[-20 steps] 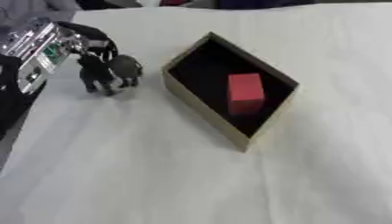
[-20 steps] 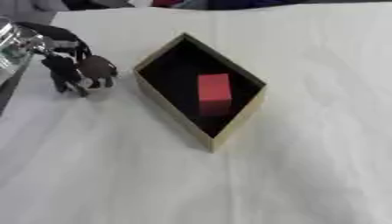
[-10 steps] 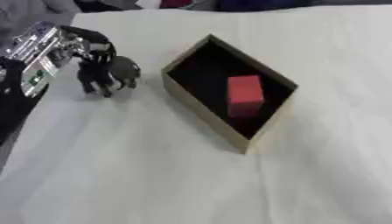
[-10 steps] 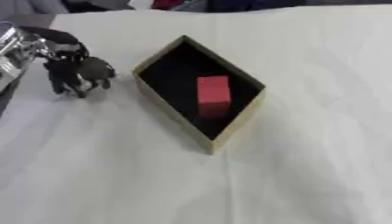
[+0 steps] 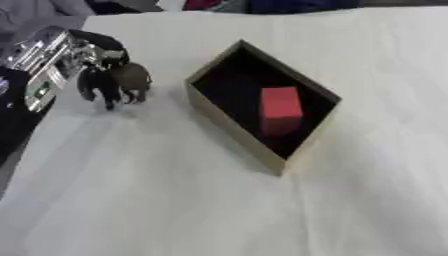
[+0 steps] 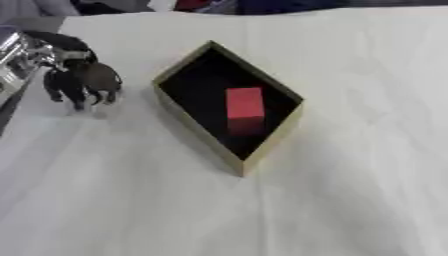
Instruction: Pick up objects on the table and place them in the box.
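Observation:
A tan cardboard box (image 5: 229, 131) with a dark inside lies cornerwise on the white table, and a red block (image 5: 281, 108) rests in it. At the left, my left hand (image 5: 98, 82) comes in on a silver and black arm (image 5: 39, 62). Its black fingers are curled downward round a small brown-grey rounded object (image 5: 134, 76), just above the cloth and to the left of the box. What the object is I cannot make out. My right hand shows in neither view.
The white tablecloth (image 6: 332, 200) covers the whole front and right. The table's left edge (image 5: 17, 150) runs under my left arm. Dark and coloured shapes (image 6: 219, 5) lie along the far edge.
My left hand, with the brown-grey object in its fingers, has stayed in place beside the box. The box and the red block have not moved.

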